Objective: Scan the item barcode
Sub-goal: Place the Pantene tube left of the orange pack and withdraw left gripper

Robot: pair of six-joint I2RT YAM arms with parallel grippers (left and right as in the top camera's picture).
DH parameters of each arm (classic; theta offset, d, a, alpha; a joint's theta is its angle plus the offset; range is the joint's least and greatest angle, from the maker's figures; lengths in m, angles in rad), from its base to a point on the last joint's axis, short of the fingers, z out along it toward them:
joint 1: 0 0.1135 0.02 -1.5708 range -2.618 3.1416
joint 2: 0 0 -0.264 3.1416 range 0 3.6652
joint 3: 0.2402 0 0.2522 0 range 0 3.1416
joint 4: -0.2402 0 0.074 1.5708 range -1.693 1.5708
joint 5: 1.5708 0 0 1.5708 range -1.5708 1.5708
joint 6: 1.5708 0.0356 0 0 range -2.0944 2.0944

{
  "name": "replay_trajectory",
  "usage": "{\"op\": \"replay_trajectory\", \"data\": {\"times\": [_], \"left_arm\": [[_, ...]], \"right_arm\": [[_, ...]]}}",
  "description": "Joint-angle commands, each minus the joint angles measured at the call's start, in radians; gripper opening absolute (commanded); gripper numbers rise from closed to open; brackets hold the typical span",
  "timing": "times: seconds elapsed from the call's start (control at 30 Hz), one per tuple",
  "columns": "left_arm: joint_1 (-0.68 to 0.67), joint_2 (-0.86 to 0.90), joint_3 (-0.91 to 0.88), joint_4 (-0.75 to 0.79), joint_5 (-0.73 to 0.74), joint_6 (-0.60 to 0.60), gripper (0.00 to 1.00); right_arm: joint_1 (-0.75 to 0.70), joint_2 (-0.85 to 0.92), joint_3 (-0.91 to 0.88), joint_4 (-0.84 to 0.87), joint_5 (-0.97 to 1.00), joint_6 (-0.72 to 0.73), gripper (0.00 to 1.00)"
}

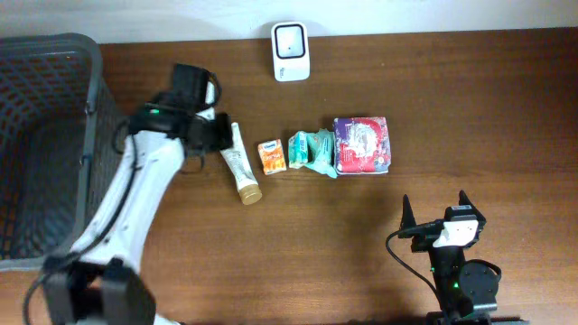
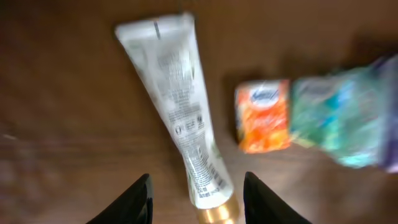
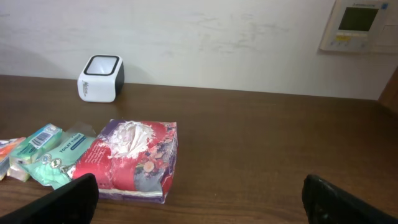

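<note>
A white tube with a gold cap (image 1: 240, 164) lies on the brown table, left of the row of items. My left gripper (image 1: 215, 129) is well above the tube. In the left wrist view the tube (image 2: 177, 106) runs down between the dark fingertips of the left gripper (image 2: 198, 193), which is open, with a gap on each side of the cap end. The white barcode scanner (image 1: 291, 51) stands at the table's far edge. My right gripper (image 1: 434, 206) rests open near the front right, holding nothing.
An orange packet (image 1: 272, 156), a teal tissue pack (image 1: 307, 149) and a red-and-purple pack (image 1: 362, 144) lie in a row right of the tube. A dark mesh basket (image 1: 45, 135) fills the left side. The right wrist view shows the scanner (image 3: 100, 78) by the wall.
</note>
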Motion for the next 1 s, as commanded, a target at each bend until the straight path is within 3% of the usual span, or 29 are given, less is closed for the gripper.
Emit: {"op": "replay_trajectory", "data": {"times": [0.0, 0.17, 0.33, 0.5, 0.53, 0.63, 0.83, 0.97], "left_arm": [[0.018, -0.005, 0.018, -0.004, -0.032, -0.004, 0.54], [0.011, 0.271, 0.018, 0.0, -0.035, -0.034, 0.55], [0.01, 0.374, 0.018, 0.03, 0.03, -0.033, 0.54], [-0.048, 0.374, 0.018, 0.069, 0.045, -0.024, 0.15], [-0.07, 0.374, 0.018, 0.077, 0.045, 0.022, 0.13], [-0.076, 0.374, 0.026, 0.08, 0.038, 0.031, 0.21], [-0.076, 0.374, 0.07, 0.058, 0.098, 0.019, 0.21], [-0.074, 0.374, 0.224, -0.093, 0.141, 0.021, 0.24]], "right_arm": [[-0.001, -0.005, -0.009, -0.003, 0.002, 0.007, 0.99], [-0.001, -0.005, -0.009, -0.003, 0.002, 0.007, 0.99], [-0.001, -0.005, -0.009, -0.003, 0.002, 0.007, 0.99], [-0.001, -0.005, -0.009, -0.003, 0.002, 0.007, 0.99], [-0.001, -0.005, -0.009, -0.003, 0.002, 0.007, 0.99], [-0.001, -0.005, -0.009, -0.003, 0.001, 0.007, 0.99], [-0.001, -0.005, -0.009, -0.003, 0.002, 0.007, 0.99], [-0.001, -0.005, -0.009, -0.003, 0.002, 0.007, 0.99]]}}
